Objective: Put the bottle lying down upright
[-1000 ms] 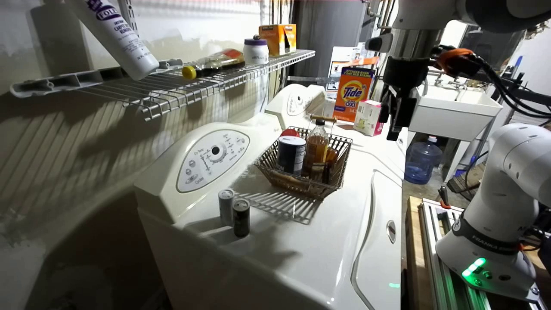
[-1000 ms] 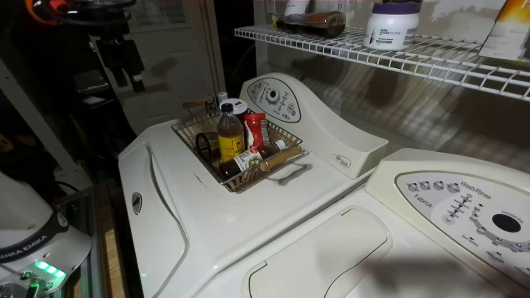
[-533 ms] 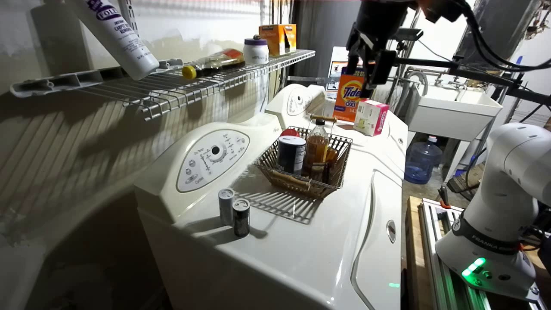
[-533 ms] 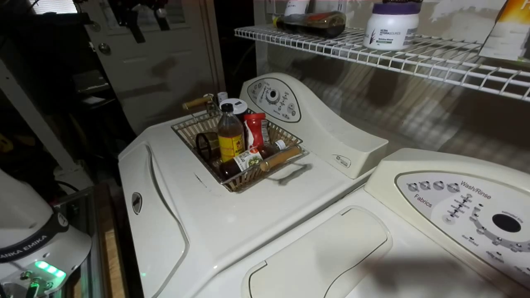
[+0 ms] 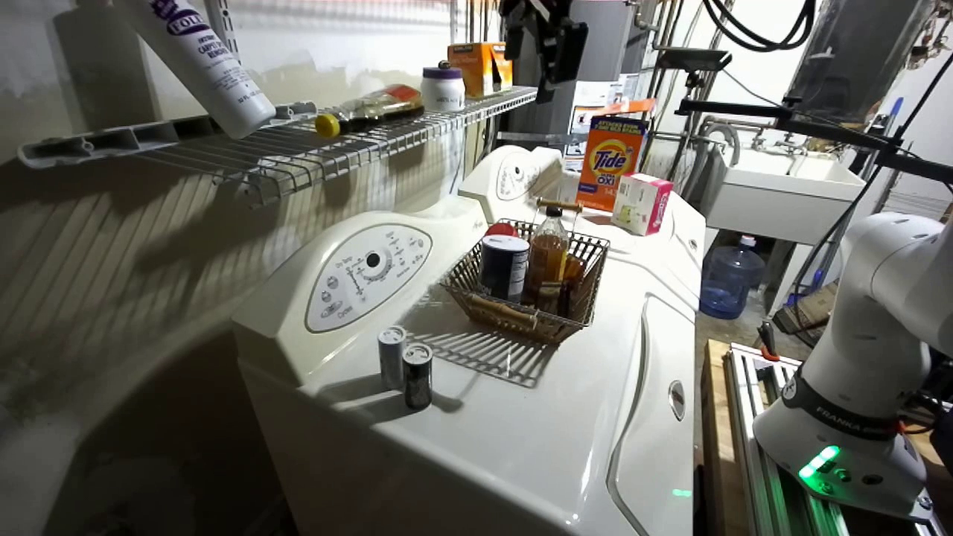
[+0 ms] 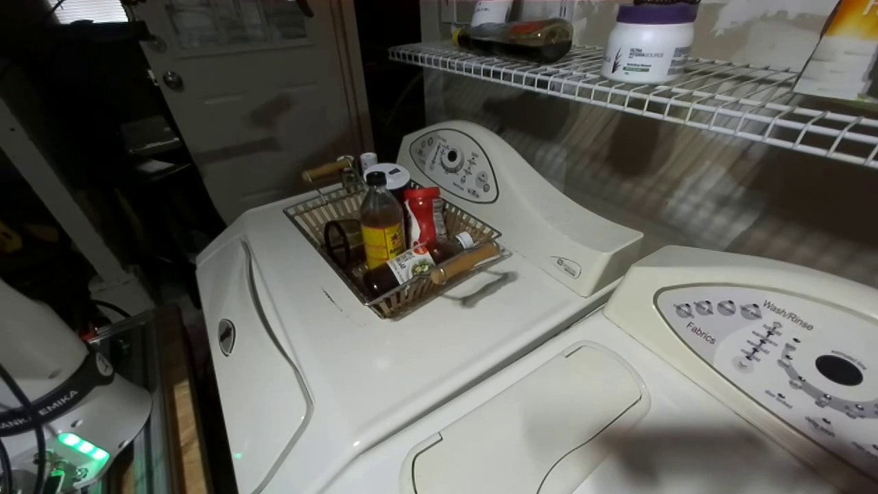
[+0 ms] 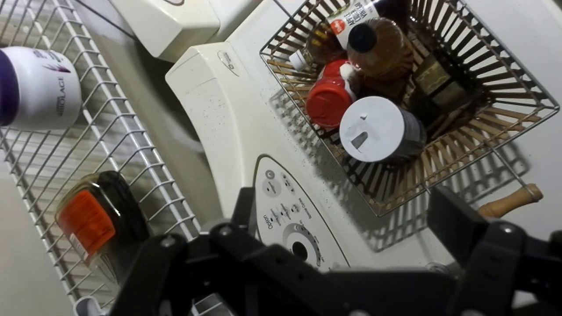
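Wrist view shows my gripper (image 7: 344, 204) spread wide, holding nothing, and the bottle (image 7: 99, 219) lying on the shelf (image 7: 145, 151), where an off-centre pinch could, I judge, shove it clean off or into the jar (image 7: 44, 90) standing nearby.

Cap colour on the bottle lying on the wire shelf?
The cap is yellow, seen best in an exterior view.

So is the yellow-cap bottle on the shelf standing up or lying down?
Lying down. Both exterior views show the bottle on its side on the shelf, its yellow cap pointing sideways.
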Controlling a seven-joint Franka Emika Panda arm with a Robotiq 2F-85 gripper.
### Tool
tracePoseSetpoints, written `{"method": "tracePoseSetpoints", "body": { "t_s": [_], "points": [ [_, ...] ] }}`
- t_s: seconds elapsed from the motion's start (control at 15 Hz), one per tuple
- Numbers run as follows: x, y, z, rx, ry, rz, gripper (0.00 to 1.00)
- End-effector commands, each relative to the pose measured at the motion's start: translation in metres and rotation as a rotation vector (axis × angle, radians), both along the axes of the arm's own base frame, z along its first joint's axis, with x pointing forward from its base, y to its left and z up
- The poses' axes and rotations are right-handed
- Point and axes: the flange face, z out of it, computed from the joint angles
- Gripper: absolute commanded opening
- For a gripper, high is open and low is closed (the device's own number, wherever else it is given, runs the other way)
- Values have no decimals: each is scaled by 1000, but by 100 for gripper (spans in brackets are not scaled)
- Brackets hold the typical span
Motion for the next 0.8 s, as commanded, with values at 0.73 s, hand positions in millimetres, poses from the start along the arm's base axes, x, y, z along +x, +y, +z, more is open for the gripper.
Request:
{"method": "tracePoseSetpoints", "body": {
  "t_s": [0.73],
  "points": [
    [34,27,20,-50,-52,408,100]
  ]
}}
